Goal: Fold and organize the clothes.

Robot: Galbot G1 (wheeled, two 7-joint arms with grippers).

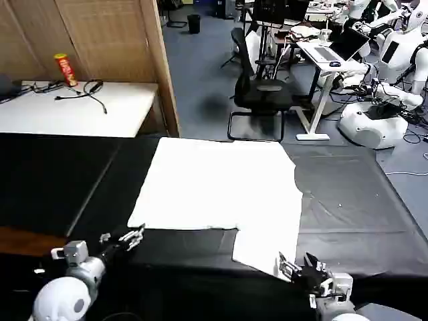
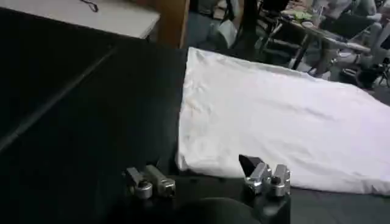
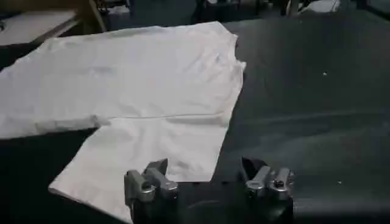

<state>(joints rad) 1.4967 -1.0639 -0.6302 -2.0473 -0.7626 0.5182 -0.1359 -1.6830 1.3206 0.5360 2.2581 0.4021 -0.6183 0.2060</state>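
Head view: the white T-shirt [image 1: 217,184] lies flat on the black-covered worktop [image 1: 354,200], one sleeve reaching toward the right gripper [image 1: 297,269]. Left wrist view: left gripper [image 2: 207,181] fingers spread, grasping nothing, beside the shirt's edge. Right wrist view: right fingers [image 3: 149,182] likewise released, over the sleeve's edge.

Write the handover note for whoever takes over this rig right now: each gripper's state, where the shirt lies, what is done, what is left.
Left gripper: open, empty, low over the black tablecloth, just off the T-shirt's near left corner.
Right gripper: open, empty, at the near edge of the sleeve that sticks out toward the robot.
T-shirt: lying flat mid-table, plain side up, print not visible.
Done: the shirt is partly folded; a clear fold is visible.
Left: the rest of the folding, probably starting with the near sleeve, then tidying the result.
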